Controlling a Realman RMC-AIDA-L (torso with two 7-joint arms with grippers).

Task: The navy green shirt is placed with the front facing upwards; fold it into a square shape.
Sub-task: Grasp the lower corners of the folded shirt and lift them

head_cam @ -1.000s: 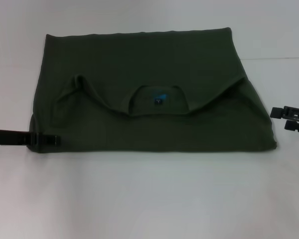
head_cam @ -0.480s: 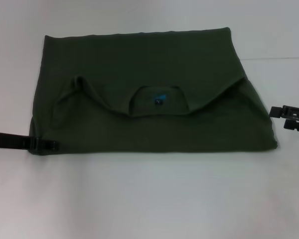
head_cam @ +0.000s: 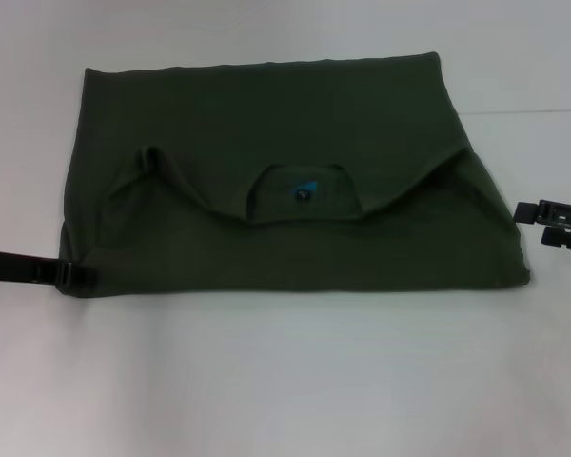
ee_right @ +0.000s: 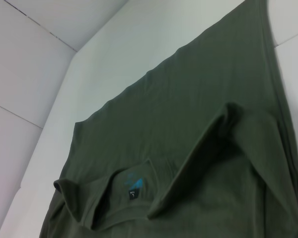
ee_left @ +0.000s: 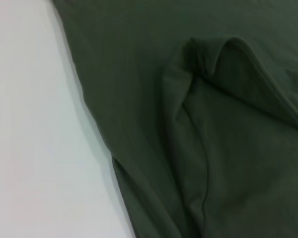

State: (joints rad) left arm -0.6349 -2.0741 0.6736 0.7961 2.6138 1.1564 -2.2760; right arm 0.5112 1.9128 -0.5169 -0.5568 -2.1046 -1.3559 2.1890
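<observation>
Since the earlier frames, the left gripper [head_cam: 81,276] has been drawn back toward the left edge of the shirt, so that less of it lies over the cloth; the right gripper [head_cam: 528,212] is seen almost where it was. The shirt itself has not visibly shifted.

Nearest the robot, a bare stretch of white table [head_cam: 285,381] is seen. At the left, the left gripper is held low at the near-left corner of the navy green shirt [head_cam: 285,105], its tip at or just under the hem; whether cloth is pinched, or how far the fingers are parted, cannot be told. At the right, the right gripper is held just off the shirt's right edge, apart from the cloth, and its fingers are wide open.

The shirt is laid across the middle of the table, already folded into a wide band: the near part is doubled over, with both sleeves turned inward as flaps. Between them the round collar [head_cam: 300,193] is shown, and inside it a small neck label [head_cam: 305,192] in blue and black; in the right wrist view the label [ee_right: 133,189] bears small pale marks that cannot be read. No chest lettering is visible.

Beyond the shirt, more white table and a pale wall [ee_right: 35,59] are seen.
</observation>
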